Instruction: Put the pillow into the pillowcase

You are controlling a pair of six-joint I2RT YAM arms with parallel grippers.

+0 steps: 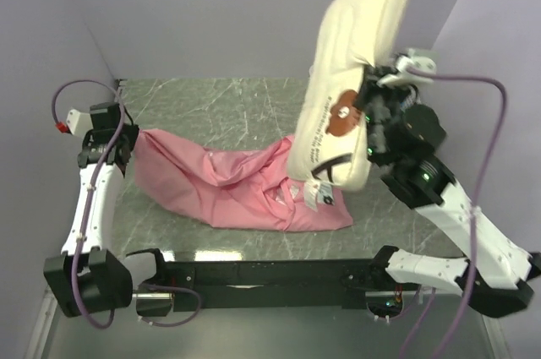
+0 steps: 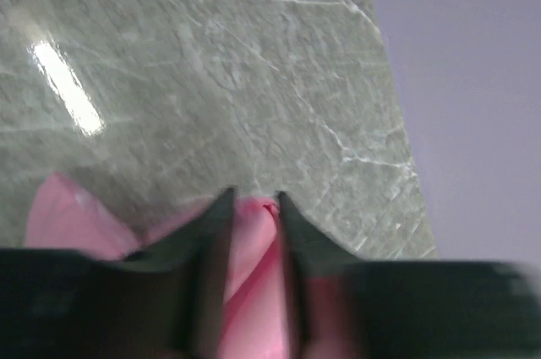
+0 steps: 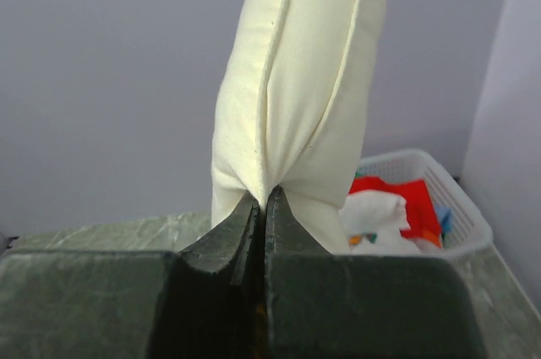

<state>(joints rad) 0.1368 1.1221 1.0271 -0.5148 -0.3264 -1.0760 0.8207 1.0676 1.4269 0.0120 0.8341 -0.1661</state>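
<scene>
The cream pillow (image 1: 355, 46) stands nearly upright at the right, lifted by its edge. Its lower end, with a brown label, hangs over the right end of the pink pillowcase (image 1: 220, 182). My right gripper (image 1: 372, 78) is shut on the pillow's seam; in the right wrist view the pillow (image 3: 296, 80) rises straight from the closed gripper (image 3: 264, 194). The pillowcase lies crumpled across the green marble table. My left gripper (image 1: 128, 135) is opening at its left corner; in the left wrist view pink fabric (image 2: 249, 249) fills the narrow gap at the gripper (image 2: 254, 200).
Lavender walls close in the table (image 1: 220, 106) at the back and both sides. A white basket (image 3: 456, 198) with red and white cloths shows behind the pillow in the right wrist view. The black arm mount bar (image 1: 270, 274) runs along the near edge.
</scene>
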